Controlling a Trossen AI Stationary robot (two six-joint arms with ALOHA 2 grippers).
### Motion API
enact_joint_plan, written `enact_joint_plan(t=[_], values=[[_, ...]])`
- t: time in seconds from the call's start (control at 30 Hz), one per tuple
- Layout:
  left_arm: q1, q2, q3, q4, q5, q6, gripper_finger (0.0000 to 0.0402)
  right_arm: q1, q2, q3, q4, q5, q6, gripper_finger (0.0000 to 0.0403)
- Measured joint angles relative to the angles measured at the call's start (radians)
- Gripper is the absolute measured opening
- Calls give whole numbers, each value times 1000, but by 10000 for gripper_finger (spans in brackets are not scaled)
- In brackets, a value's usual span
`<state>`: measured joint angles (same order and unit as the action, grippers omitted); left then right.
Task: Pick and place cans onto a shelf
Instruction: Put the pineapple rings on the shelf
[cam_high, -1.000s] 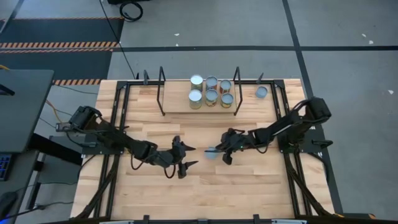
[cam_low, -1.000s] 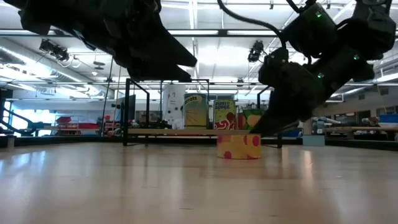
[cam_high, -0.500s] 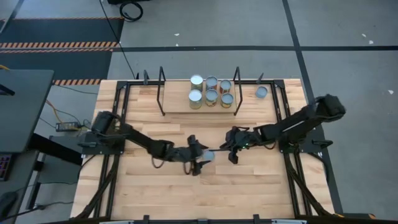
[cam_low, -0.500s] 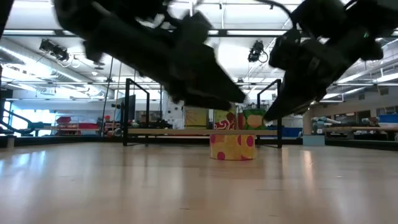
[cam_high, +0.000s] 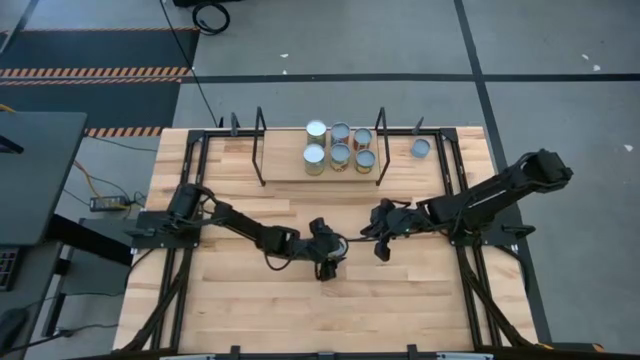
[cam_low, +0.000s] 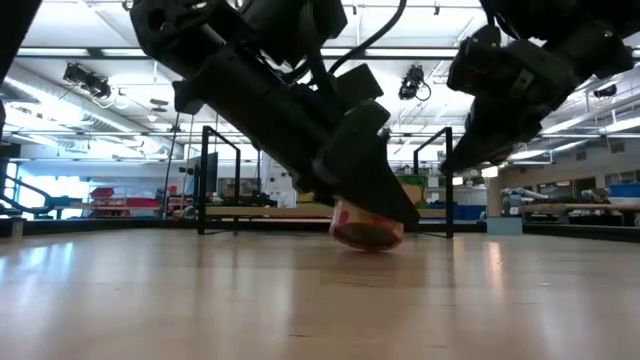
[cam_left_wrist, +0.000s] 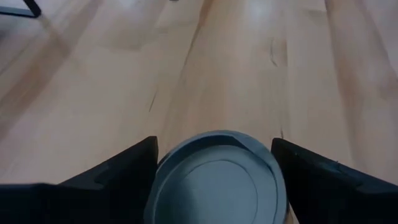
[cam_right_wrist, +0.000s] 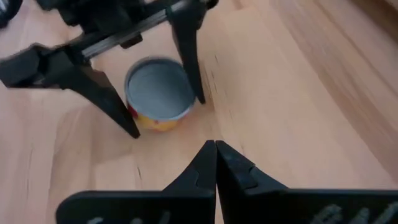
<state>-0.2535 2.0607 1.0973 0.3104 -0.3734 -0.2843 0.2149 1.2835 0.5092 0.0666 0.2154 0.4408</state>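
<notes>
1. It is a large indoor lab or workshop hall, not a home.
2. The low view shows a high ceiling (cam_low: 330, 30) with strip lights and far workbenches (cam_low: 560, 210).
3. The high view shows a grey concrete floor (cam_high: 540, 100) with dark seams and hazard-striped mats (cam_high: 90, 70).
4. A butcher-block table (cam_high: 400, 300) carries two arms on black frames, with cables (cam_high: 200, 60) trailing across the floor.

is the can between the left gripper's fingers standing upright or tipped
Tipped: the can leans over, its underside tilted up, between the left gripper's open fingers.
</notes>
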Motion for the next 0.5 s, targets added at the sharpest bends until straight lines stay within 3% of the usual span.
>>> enact_joint_plan(t=[0.5], values=[[-15,-10,39,-52,-2,4,318,0,53,-1,-5,0,1,5]])
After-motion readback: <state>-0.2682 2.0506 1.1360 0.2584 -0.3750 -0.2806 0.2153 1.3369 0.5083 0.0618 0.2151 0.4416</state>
